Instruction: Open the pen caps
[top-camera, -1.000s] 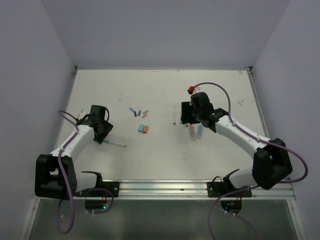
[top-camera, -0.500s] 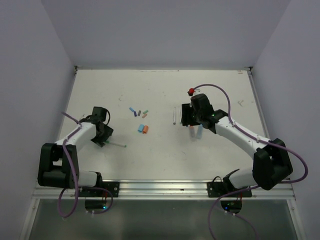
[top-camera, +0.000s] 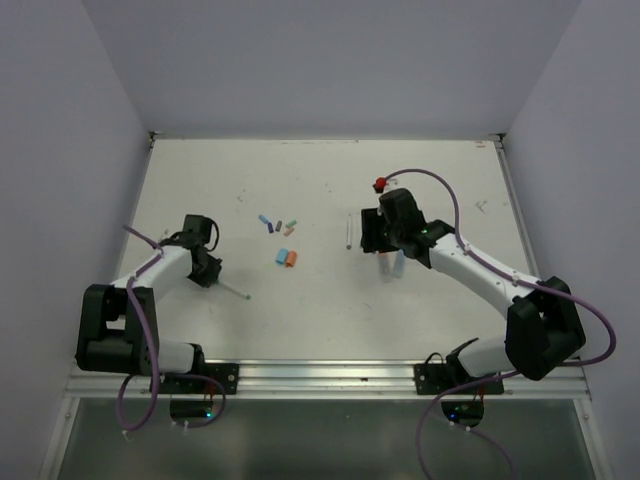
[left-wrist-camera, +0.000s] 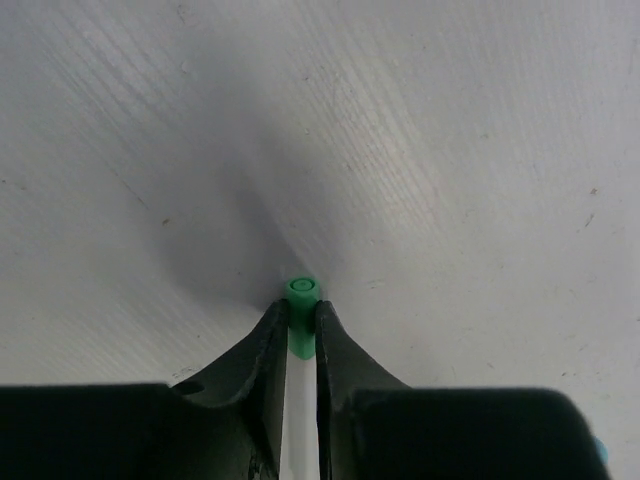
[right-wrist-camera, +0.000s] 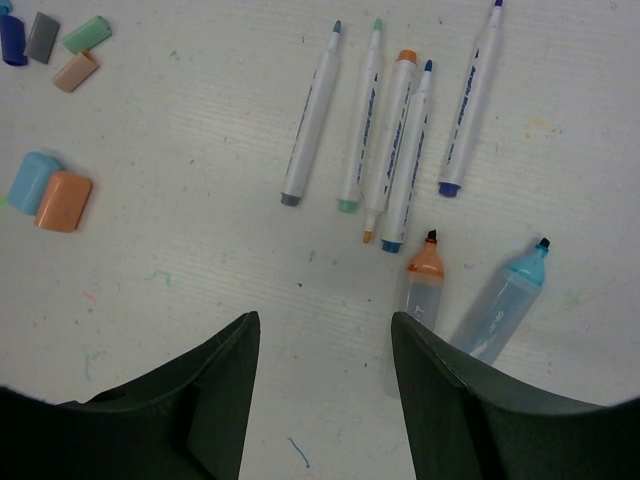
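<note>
Right beside the orange cap (right-wrist-camera: 63, 200), touching its side toward the left arm, lies a light blue cap (right-wrist-camera: 32, 182). Both are short, fat and empty, flat on the white worktop (top-camera: 320, 180).

Just beyond the orange cap, farther from the arm bases, five small caps (right-wrist-camera: 86, 33) lie in a loose cluster: light blue, dark blue, grey, teal green and tan.

Well to the left of the orange cap, and a little nearer the bases, the left gripper (left-wrist-camera: 300, 315) is down at the worktop. Its two black fingers are pressed together on a thin pen (left-wrist-camera: 298, 400), pinching it by its green cap (left-wrist-camera: 301, 290). That cap is on the pen and pokes out past the fingertips.

To the right of the orange cap, the right gripper (right-wrist-camera: 322, 325) has its fingers spread apart with nothing between them. Past its fingertips lie five thin pens (right-wrist-camera: 310, 120), uncapped, side by side. Nearer the fingers are two thicker marker barrels (right-wrist-camera: 425, 285), one with an orange tip and one light blue, both with bare tips.
</note>
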